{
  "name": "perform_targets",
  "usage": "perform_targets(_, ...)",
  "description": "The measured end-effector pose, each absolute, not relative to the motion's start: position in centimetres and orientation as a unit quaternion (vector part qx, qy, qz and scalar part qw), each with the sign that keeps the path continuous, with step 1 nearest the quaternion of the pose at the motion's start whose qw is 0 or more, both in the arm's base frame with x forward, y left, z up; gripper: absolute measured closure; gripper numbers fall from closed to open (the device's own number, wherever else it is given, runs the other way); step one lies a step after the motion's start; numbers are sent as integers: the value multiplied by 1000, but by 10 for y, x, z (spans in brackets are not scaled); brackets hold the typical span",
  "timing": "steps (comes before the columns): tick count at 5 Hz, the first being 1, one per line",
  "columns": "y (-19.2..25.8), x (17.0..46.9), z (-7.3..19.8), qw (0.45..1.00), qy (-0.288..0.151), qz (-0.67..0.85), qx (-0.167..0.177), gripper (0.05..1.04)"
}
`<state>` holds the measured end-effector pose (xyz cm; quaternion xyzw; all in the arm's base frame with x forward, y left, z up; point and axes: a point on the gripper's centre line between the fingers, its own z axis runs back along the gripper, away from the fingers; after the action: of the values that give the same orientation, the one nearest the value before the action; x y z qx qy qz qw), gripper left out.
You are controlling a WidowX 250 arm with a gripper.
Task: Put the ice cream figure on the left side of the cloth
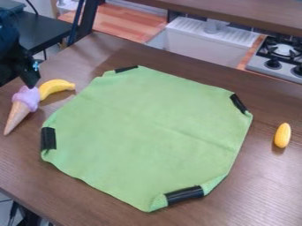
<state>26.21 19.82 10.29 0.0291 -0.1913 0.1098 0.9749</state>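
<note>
Gripper [29, 83], beside ice cream figure [22, 106]; whether open or closed, cannot tell; advised: pinch scoop [27, 96] squarely; lift clear of banana [55, 88]; lower onto left of cloth [141, 132].

The black arm [10, 46] and pincer [29, 82] show a light-blue spot [35, 65].

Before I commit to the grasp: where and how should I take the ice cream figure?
I'd bring the hand straight down from above and close across the wide top of the cone, just below the scoop. The figure lies on its side; its cone narrows to a slippery-looking point, and the banana crowds the round scoop.
</note>
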Motion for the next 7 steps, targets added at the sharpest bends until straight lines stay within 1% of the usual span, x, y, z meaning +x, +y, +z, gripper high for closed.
perform_targets(1,205,263,96,974,-189,114,50,83)
perform_targets(2,195,263,75,975,-177,118,63,83)
perform_targets(3,189,266,60,975,-165,132,75,83)
perform_targets(4,183,269,43,977,-143,137,83,110)
perform_targets(5,182,272,41,975,-141,143,95,234)
perform_targets(6,174,270,41,979,-129,135,80,283)
perform_targets(7,158,271,61,985,-115,104,69,283)
